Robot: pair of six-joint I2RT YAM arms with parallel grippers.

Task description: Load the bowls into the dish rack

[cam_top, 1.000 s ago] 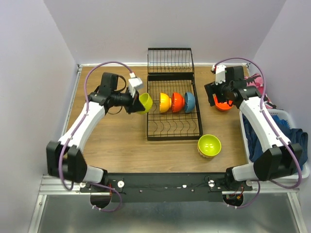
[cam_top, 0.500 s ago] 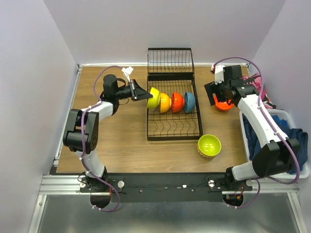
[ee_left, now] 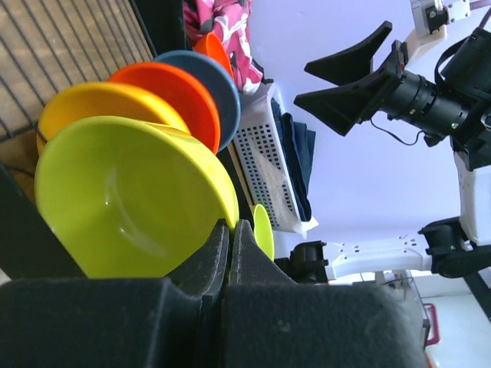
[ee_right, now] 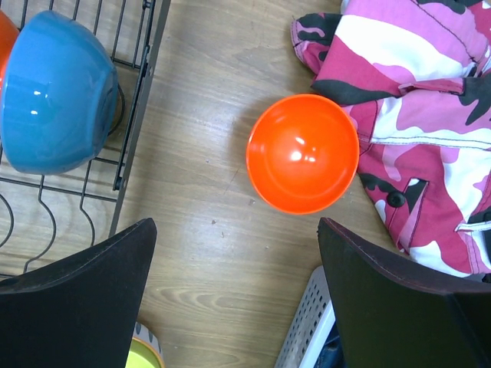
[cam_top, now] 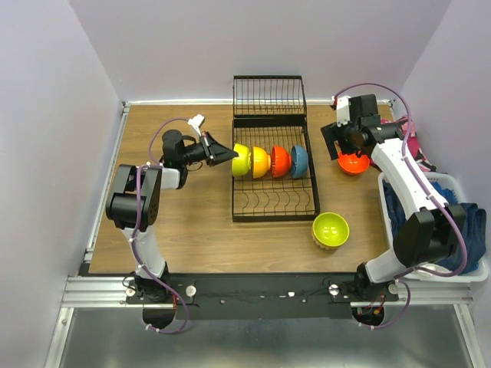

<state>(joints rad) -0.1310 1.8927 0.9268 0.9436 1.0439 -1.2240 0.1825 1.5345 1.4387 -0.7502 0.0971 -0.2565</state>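
Observation:
The black wire dish rack [cam_top: 275, 201] holds a row of bowls on edge: yellow-orange [cam_top: 261, 162], red-orange [cam_top: 280, 161] and blue [cam_top: 298, 161]. A lime green bowl [cam_top: 241, 159] stands at the left end of that row, against the yellow one. My left gripper [cam_top: 223, 155] is shut on its rim [ee_left: 229, 230]. My right gripper [ee_right: 236, 230] hangs open above a red-orange bowl [ee_right: 303, 153] that sits upright on the table right of the rack. Another lime green bowl [cam_top: 331, 229] sits near the rack's front right corner.
A white laundry basket [cam_top: 458, 181] of dark clothes stands along the right edge. A pink camouflage garment [ee_right: 414, 115] lies against the loose red-orange bowl. The rack's taller wire basket section [cam_top: 268, 96] is at the far end.
My left gripper carried the lime green bowl rightward from beside the rack into its left end, against the yellow-orange bowl. The right gripper shifted slightly over the red-orange bowl, still open.

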